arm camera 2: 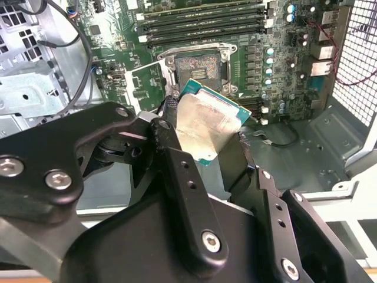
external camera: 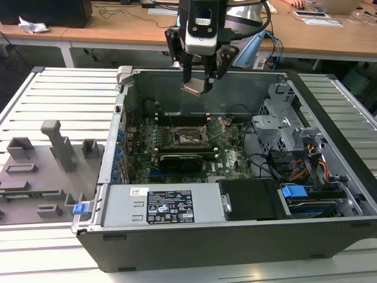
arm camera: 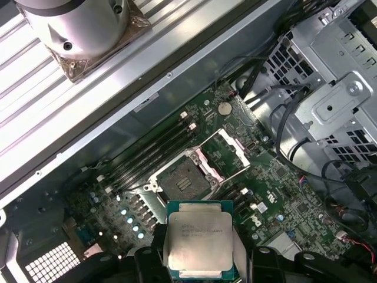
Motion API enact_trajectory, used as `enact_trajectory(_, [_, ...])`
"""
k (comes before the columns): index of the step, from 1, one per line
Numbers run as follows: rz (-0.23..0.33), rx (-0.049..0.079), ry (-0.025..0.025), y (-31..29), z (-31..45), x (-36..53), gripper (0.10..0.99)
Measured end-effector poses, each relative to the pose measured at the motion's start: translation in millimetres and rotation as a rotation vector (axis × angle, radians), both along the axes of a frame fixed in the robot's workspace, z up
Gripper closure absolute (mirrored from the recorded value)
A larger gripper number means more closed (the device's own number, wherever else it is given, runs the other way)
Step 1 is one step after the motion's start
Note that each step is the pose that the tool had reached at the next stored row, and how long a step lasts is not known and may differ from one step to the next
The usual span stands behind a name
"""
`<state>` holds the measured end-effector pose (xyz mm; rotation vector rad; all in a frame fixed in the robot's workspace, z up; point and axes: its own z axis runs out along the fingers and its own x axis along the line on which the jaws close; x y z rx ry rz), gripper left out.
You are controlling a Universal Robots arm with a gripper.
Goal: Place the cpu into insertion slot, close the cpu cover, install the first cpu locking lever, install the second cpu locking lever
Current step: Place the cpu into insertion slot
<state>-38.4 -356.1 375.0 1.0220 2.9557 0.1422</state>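
Exterior view shows your end effector (external camera: 198, 85) gripping the cpu (external camera: 192, 89), tilted, well above the insertion slot (external camera: 189, 139) inside the computer case (external camera: 235, 242).

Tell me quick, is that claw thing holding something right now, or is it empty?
Gripper: closed on the cpu, held in the air, not yet in the insertion slot.
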Motion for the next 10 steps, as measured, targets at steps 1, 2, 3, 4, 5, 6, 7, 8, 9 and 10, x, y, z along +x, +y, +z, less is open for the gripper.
enact_trajectory(1, [-0.004, 0.000, 0.0000, 0.0, 0.0, 0.0, 0.561])
enact_trajectory(2, [-0.010, 0.000, 0.0000, 0.0, -0.2, 0.0, 0.561])
enact_trajectory(3, [-0.022, 0.000, -0.0001, 0.1, -0.5, 0.0, 0.561])
enact_trajectory(4, [-0.044, -0.001, 0.0000, 0.0, -1.0, 0.0, 0.561])
enact_trajectory(5, [-0.057, -0.001, -0.0001, 0.0, -1.2, 0.0, 0.561])
enact_trajectory(6, [-0.070, -0.001, 0.0000, 0.0, -1.4, 0.0, 0.561])
enact_trajectory(7, [-0.085, -0.001, 0.0000, 0.0, -1.7, 0.0, 0.561])
enact_trajectory(8, [-0.108, -0.001, 0.0000, 0.0, -2.0, 0.0, 0.561])
enact_trajectory(9, [-0.133, -0.001, 0.0000, 0.0, -2.4, 0.0, 0.561])
enact_trajectory(10, [-0.159, -0.001, 0.0000, 0.0, -2.9, 0.0, 0.561])
